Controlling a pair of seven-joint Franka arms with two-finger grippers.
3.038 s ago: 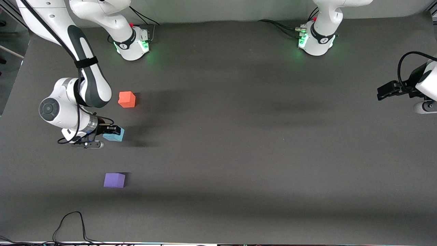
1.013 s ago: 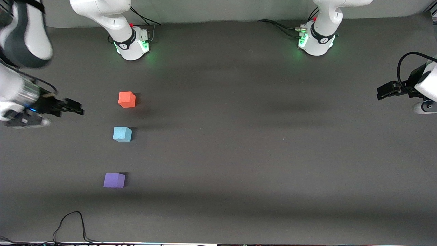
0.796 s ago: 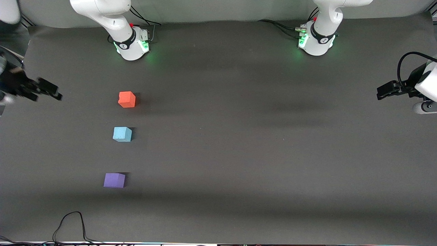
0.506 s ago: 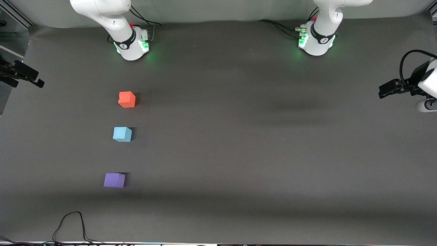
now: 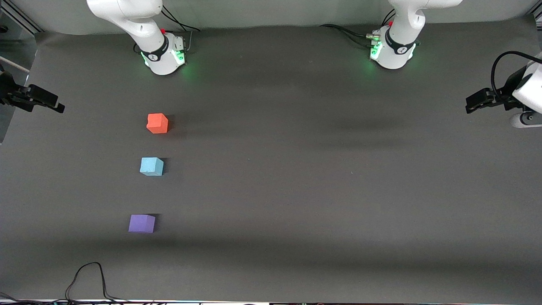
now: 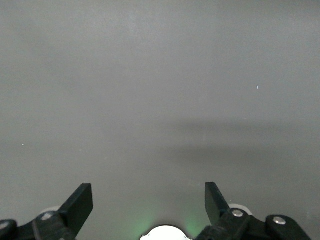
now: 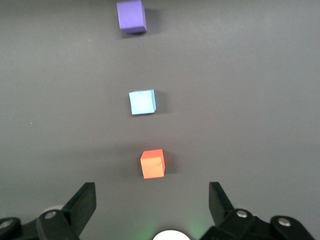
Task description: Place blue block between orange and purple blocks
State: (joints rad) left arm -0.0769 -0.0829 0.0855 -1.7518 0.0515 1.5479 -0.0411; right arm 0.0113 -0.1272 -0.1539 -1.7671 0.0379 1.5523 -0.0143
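The blue block (image 5: 151,166) rests on the table between the orange block (image 5: 157,123) and the purple block (image 5: 142,223); the three form a line, orange farthest from the front camera, purple nearest. In the right wrist view the orange block (image 7: 152,164), blue block (image 7: 142,102) and purple block (image 7: 132,16) show in the same row. My right gripper (image 5: 53,103) is open and empty, raised at the right arm's end of the table, well apart from the blocks. My left gripper (image 5: 472,103) is open and empty, waiting at the left arm's end.
The dark grey table mat (image 5: 296,190) bears only the three blocks. The two arm bases (image 5: 163,53) (image 5: 391,48) stand along the table's edge farthest from the front camera. A black cable (image 5: 87,279) loops at the edge nearest the front camera.
My right gripper let go of the blue block, which stays between the orange and purple blocks, and drew away to the right arm's end of the table. The left gripper shifted slightly.
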